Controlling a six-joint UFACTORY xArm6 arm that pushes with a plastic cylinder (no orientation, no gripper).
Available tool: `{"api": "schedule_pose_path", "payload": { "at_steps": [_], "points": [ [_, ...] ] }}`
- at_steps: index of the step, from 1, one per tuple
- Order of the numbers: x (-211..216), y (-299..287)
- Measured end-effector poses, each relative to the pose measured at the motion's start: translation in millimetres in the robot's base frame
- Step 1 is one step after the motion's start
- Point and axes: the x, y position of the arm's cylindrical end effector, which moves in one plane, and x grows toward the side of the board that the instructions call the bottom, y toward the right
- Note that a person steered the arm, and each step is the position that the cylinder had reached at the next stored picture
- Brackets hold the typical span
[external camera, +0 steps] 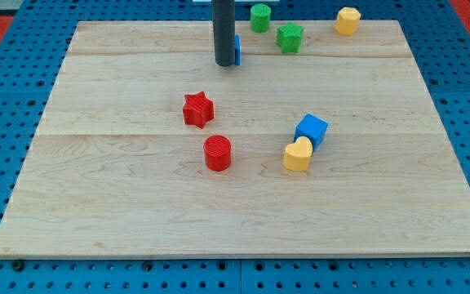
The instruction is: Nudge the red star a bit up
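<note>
Claw there is none to release or clench: my tip [225, 64] rests on the surface [137, 212] far behind the red star [197, 109]. Best circle to its near side, clear of the red cylinder [217, 153], then push gently farward.

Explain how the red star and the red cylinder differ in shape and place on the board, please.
Shape: the red star has pointed arms, while the red cylinder is round with a flat top.
Place: the red star lies higher in the view and slightly to the view's left; the red cylinder sits below it, toward the view's bottom.
Distance from my tip: the star is nearer, the cylinder farther.
Both are red, lie on the wooden board, and touch nothing.
</note>
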Motion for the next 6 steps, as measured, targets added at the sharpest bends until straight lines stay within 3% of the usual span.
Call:
{"api": "schedule_pose_path", "payload": {
  "at_steps": [1, 3, 4, 5, 6],
  "points": [
    [22.9, -1.1],
    [169.1, -5.8],
    [188.3, -67.4],
    [165.2, -110.8],
    [148.5, -52.7]
  ]
}}
